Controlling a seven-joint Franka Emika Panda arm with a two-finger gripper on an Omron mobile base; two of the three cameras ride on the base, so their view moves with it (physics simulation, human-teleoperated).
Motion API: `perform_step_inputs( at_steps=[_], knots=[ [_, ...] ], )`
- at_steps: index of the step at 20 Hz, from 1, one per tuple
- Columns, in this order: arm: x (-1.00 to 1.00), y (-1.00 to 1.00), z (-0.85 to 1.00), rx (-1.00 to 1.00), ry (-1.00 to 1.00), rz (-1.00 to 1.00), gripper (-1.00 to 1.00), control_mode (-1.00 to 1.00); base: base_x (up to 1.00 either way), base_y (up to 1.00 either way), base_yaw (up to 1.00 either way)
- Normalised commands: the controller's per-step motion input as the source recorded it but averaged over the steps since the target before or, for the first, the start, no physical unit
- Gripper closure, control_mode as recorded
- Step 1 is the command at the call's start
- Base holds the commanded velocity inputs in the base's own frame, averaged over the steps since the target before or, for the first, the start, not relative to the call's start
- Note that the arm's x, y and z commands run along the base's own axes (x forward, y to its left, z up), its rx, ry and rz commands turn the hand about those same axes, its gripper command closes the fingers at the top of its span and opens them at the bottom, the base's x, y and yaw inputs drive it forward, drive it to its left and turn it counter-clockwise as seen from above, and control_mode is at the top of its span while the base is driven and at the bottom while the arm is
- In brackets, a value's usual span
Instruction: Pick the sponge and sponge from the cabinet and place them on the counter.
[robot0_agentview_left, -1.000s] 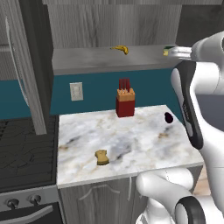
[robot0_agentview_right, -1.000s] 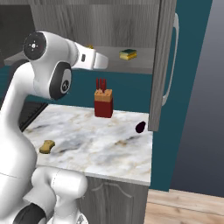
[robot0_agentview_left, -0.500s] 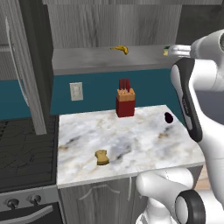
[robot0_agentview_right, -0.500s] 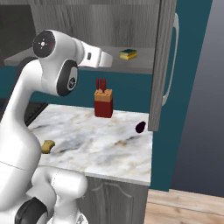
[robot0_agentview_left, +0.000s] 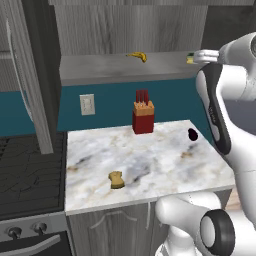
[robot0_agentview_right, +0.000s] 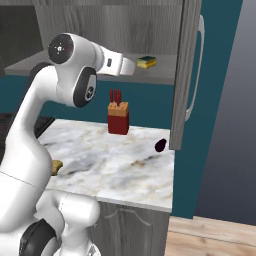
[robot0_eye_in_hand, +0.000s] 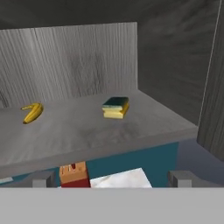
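White glossy arm (robot0_agentview_right: 30, 145), rounded segments, dark grey joint discs, black side panels

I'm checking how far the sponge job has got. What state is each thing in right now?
Green-topped sponge: lying on the cabinet shelf, untouched.
Tan sponge: already lying on the counter.
Cabinet door: swung open.
Gripper: fingers open, empty, short of the shelf.
Banana: lying on the shelf.
Knife block: upright on the counter.
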Motion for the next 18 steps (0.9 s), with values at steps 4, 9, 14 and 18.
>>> perform_step_inputs(
  at_steps=[4,9,14,18],
  knots=[
    [0.18,-0.09,0.00,0.00,0.00,0.00,-1.00,-1.00,0.00,0.00,0.00],
    [0.24,-0.02,0.00,0.00,0.00,0.00,-1.00,-1.00,0.00,0.00,0.00],
    [0.19,-0.06,0.00,0.00,0.00,0.00,-1.00,-1.00,0.00,0.00,0.00],
    [0.22,-0.07,0.00,0.00,0.02,0.00,-1.00,-1.00,0.00,0.00,0.00]
  ],
)
